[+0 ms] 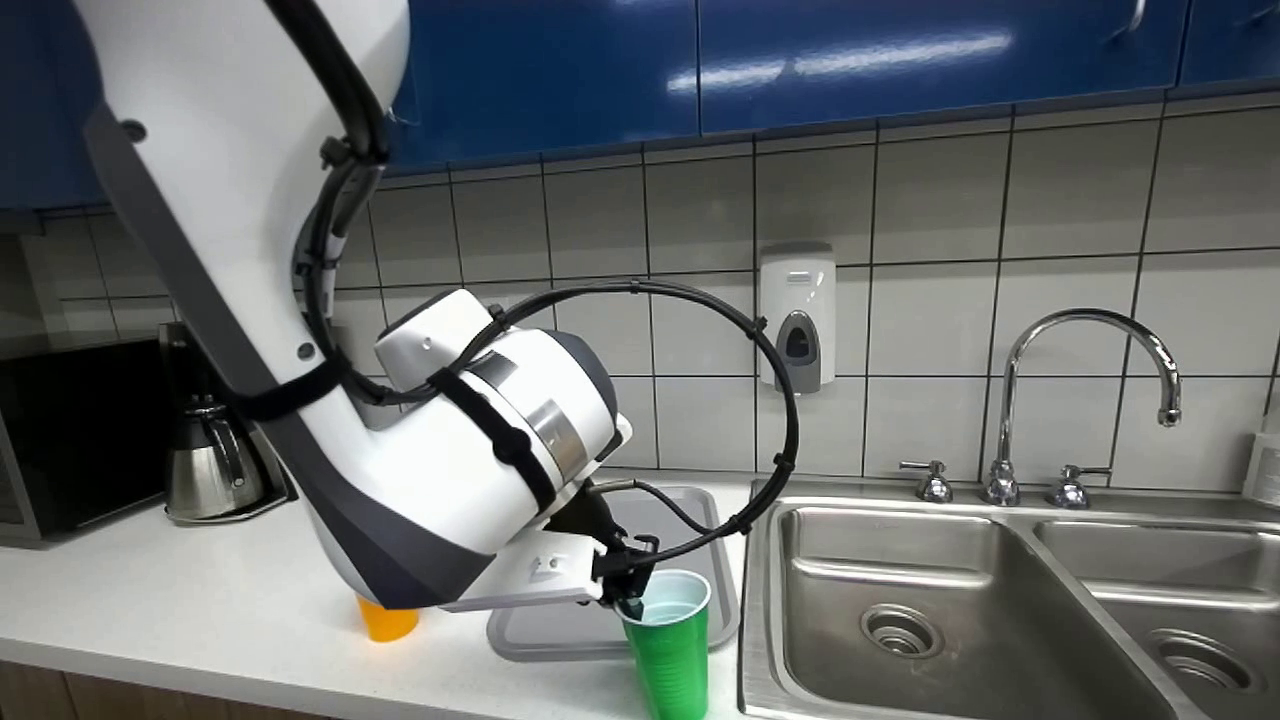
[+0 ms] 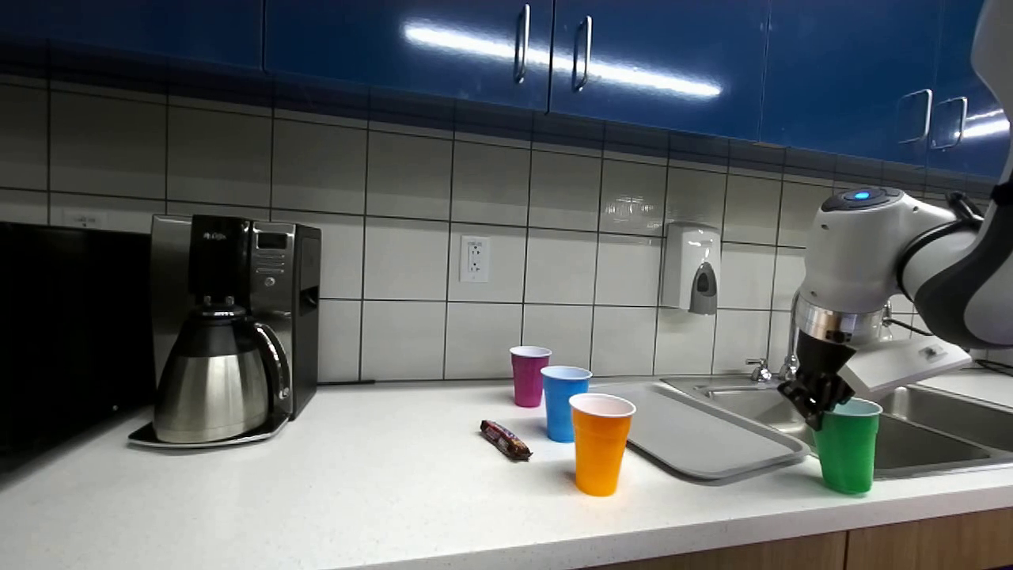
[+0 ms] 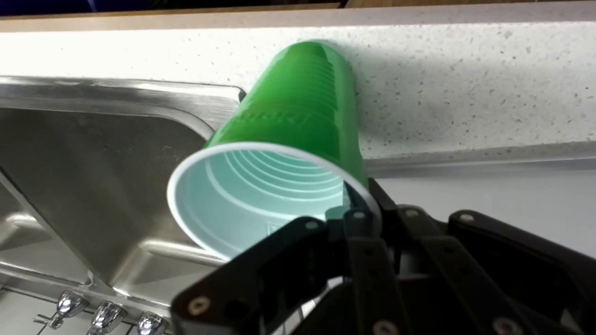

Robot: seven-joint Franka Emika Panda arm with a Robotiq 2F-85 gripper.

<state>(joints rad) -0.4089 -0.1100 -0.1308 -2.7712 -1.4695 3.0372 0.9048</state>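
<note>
The gripper is pinching the green cup by its rim — one finger going inside, one pressing outside. The cup's hanging out near the front edge of the counter, just beside the corner of the sink and the gray tray, so room's running tight there. A wider stretch is running from the orange cup to the coffee maker, with a wrapped bar lying between. Raised lettering's showing on the green cup but blurring — and the coffee maker's logo is looking too small to read.
</note>
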